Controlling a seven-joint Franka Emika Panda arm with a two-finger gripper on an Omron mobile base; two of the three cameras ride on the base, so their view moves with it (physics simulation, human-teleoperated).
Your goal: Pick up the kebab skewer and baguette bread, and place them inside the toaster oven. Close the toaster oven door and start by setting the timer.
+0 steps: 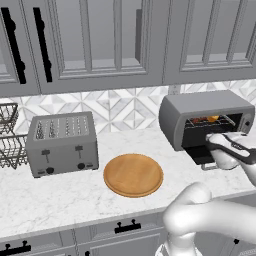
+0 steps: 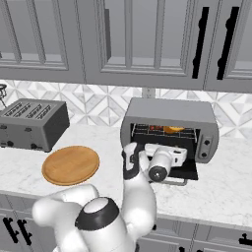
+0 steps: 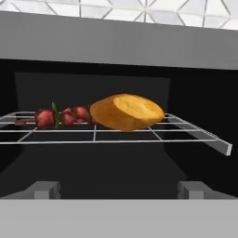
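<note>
The toaster oven stands at the right of the counter with its door folded down flat. On its wire rack lies the orange-tan baguette bread. The kebab skewer rests just to its left. My gripper hovers over the lowered door, facing the oven mouth. It is open, its fingertips are wide apart, and nothing is between them.
A round wooden board lies mid-counter. A grey slot toaster stands to its left, with a wire basket at the far left. Wall cabinets hang above, and drawer fronts run below the counter edge.
</note>
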